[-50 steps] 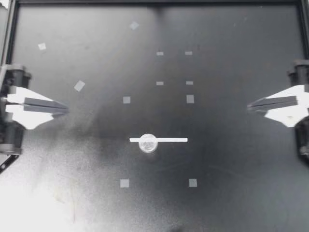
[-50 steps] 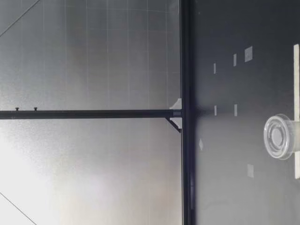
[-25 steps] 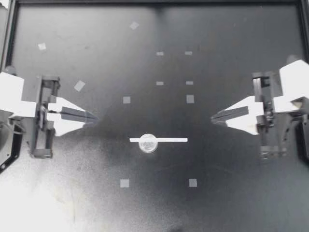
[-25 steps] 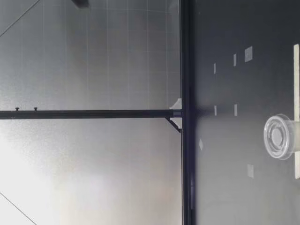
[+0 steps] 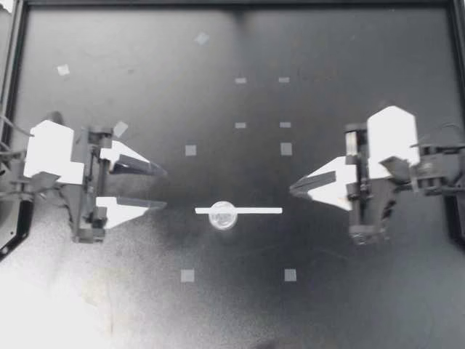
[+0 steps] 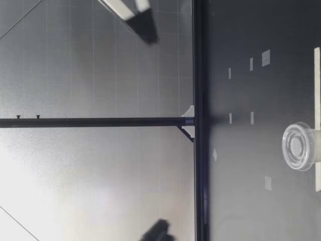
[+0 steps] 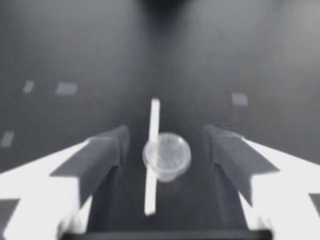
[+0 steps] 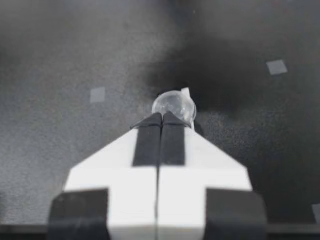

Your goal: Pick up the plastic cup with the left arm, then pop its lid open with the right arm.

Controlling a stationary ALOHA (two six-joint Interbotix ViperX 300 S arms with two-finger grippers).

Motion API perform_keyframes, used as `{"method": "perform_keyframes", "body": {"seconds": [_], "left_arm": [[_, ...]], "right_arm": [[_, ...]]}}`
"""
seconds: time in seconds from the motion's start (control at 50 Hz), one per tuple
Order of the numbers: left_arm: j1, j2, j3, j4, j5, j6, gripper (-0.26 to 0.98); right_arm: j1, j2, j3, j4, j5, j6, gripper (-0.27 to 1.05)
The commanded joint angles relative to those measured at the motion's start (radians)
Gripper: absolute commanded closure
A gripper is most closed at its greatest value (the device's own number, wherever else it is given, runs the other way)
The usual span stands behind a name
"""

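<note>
Where the top view looks straight down on the dark table point(image 5: 363, 305), the left gripper point(image 5: 161, 189) is seen with its fingers spread wide and nothing between them. The right gripper point(image 5: 293, 190) is seen with its fingers pressed together on nothing. A small clear cup point(image 5: 223, 215) is found near the table's middle, between the two grippers and apart from both. A white strip point(image 5: 254, 211) is seen running across the cup, and whether it touches or passes under cannot be told from above. Pale tape squares point(image 5: 187, 275) are scattered about. In the left wrist view, which is blurred, the cup point(image 7: 166, 156) is framed ahead of the spread fingers point(image 7: 102, 155), with the strip point(image 7: 151, 165) running across it. In the right wrist view the cup point(image 8: 173, 105) is partly hidden behind the closed fingertips, and only an end of the strip point(image 8: 186, 92) is shown. In the low view the cup point(image 6: 298, 146) is seen upright, the strip point(image 6: 317, 75) is cut off, and of each gripper only a cropped dark tip is caught.
</note>
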Motion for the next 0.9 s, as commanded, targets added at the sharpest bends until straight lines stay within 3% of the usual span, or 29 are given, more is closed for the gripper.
{"method": "perform_keyframes", "body": {"seconds": [0.0,0.36,0.88], "left_arm": [[-0.002,0.034,-0.015,0.000,-0.018,-0.003,0.17],[-0.009,0.276,-0.072,0.002,-0.084,0.003,0.17],[-0.032,0.430,-0.137,0.002,-0.086,0.012,0.16]], "right_arm": [[0.005,0.048,-0.041,0.000,-0.028,0.002,0.87],[0.018,0.244,-0.132,0.000,-0.061,0.021,0.87],[0.020,0.437,-0.249,-0.002,-0.084,0.058,0.87]]}}
